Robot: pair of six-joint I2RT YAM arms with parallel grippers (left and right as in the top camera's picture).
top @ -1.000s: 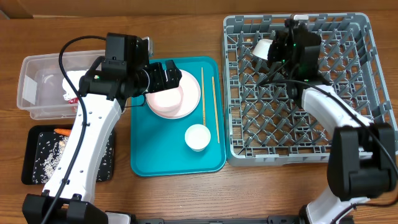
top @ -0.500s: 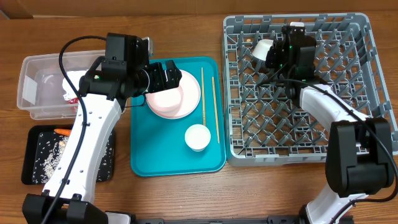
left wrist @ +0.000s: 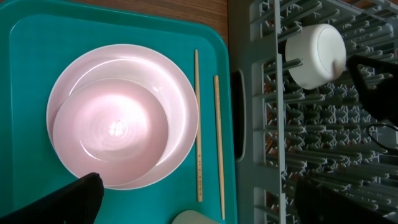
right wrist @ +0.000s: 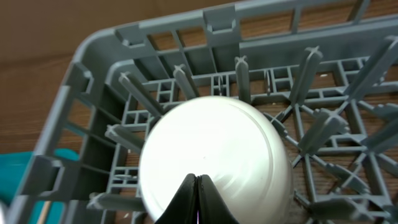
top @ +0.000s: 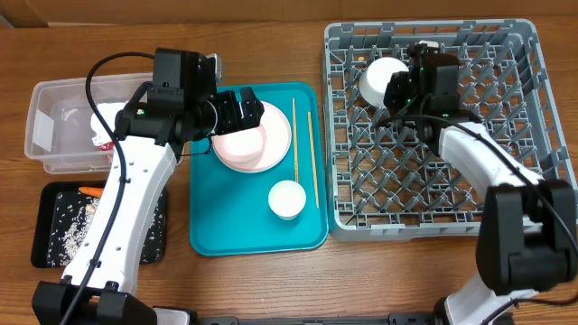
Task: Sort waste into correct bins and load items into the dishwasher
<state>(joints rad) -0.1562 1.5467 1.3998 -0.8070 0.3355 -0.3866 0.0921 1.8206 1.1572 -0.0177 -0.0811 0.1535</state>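
On the wooden surface (top: 271, 289), the left tool (top: 240, 112) is hanging spread above the pink plate (top: 282, 135) on the teal tray (top: 217, 226). Farther back, the right tool (right wrist: 196, 182), pressed together, is pointing at a white bowl (top: 379, 79) inside the grey rack (top: 524, 217).

Bright, even light from above gives me soft shadows. Glare spots the pale bowl (left wrist: 112, 134) at the left wrist; the upturned white bowl (right wrist: 214, 155) reads softly blurred.
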